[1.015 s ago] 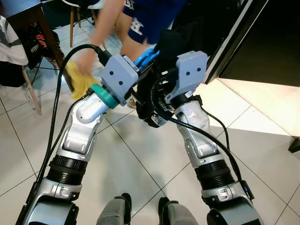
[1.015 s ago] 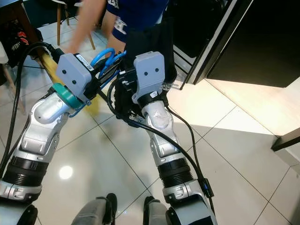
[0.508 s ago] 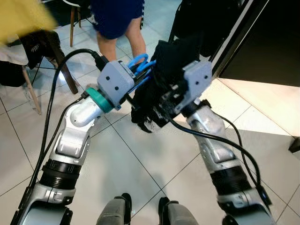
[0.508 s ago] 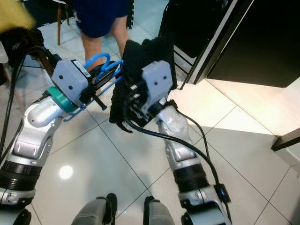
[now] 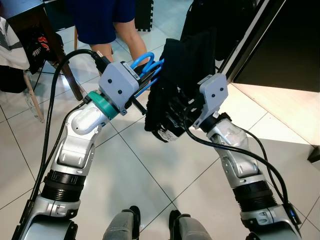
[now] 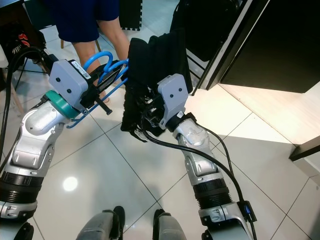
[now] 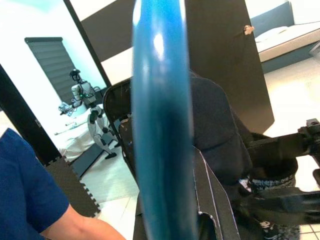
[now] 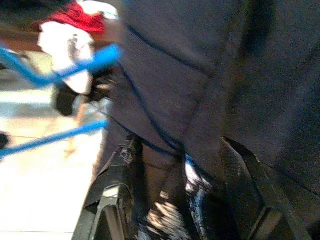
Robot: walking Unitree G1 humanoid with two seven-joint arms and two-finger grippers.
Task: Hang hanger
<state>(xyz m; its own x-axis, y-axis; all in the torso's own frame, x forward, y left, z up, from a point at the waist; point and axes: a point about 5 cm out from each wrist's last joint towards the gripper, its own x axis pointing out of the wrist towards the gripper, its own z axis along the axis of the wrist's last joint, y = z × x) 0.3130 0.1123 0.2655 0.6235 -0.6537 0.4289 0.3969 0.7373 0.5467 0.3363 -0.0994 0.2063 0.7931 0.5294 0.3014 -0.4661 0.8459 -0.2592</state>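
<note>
Both grippers are busy: the left gripper (image 5: 142, 87) is clamped on the blue hanger (image 6: 107, 64), the right gripper (image 8: 180, 200) is open around the dark garment (image 5: 182, 70) draped from it, so next comes finding a rail.

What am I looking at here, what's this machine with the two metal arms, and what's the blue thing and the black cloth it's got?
This is a humanoid robot looking down at its own two silver arms. The two wide pictures come from cameras in its head; the two close-ups come from cameras on its wrists. The left gripper holds a blue hanger, its jaws closed on it; in the left wrist view that hanger is the thick blue bar up close. The right gripper has its jaws open around a black garment that is draped over the hanger. Below is a white tiled floor. A person in blue stands just beyond the arms, and a dark cabinet is on the right.
</note>
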